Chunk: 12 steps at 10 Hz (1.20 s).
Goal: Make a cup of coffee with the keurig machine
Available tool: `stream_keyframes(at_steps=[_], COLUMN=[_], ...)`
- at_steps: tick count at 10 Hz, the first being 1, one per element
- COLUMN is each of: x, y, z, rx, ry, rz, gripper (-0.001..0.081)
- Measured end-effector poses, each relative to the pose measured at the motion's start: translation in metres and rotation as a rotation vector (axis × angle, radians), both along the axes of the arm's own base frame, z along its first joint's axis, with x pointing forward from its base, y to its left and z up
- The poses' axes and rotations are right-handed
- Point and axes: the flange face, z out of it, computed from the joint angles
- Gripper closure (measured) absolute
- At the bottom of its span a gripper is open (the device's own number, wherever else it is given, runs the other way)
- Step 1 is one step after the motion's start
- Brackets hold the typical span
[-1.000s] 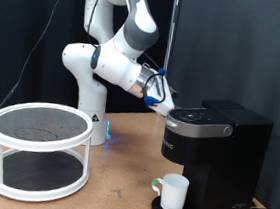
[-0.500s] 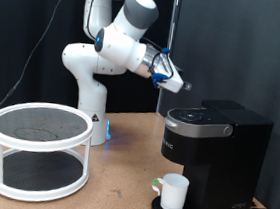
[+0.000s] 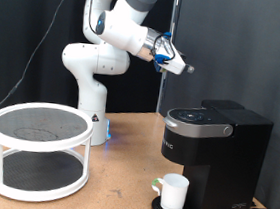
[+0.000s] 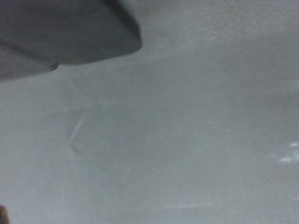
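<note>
Exterior view: end effector (image 3: 180, 68) up in the air, above and left of the keurig machine (image 3: 212, 163), well clear of its shut lid, touching nothing; fingers too small and blurred to tell released or clenched. Machine on the right of the wooden bench (image 3: 110, 197), the cup (image 3: 174, 193) upright on its drip tray under the spout, white two-tier round rack (image 3: 38, 150) well apart on the left. Wrist view: only blurred grey surface plus a dark rounded shape (image 4: 65, 33) in one corner, no fingers visible.
</note>
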Motion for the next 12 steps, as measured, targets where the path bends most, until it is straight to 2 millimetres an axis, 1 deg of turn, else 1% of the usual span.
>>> stream_keyframes(at_steps=[1, 2, 5, 7, 8, 9, 10, 11, 12], x=[0.006, 0.012, 0.026, 0.038, 0.047, 0.047, 0.044, 0.043, 0.048], y=[0.000, 0.002, 0.011, 0.006, 0.005, 0.006, 0.008, 0.014, 0.022], z=[0.012, 0.025, 0.067, 0.091, 0.095, 0.093, 0.090, 0.089, 0.093], rx=[-0.022, -0.115, -0.491, -0.711, -0.786, -0.752, -0.788, -0.873, -0.974], ry=[-0.047, -0.096, -0.213, -0.327, -0.358, -0.342, -0.318, -0.288, -0.251], rz=[-0.012, -0.014, 0.051, 0.122, 0.173, 0.150, 0.208, 0.305, 0.386], gripper=[0.0072, 0.0072, 0.0072, 0.0072, 0.0072, 0.0072, 0.0072, 0.0072, 0.0072])
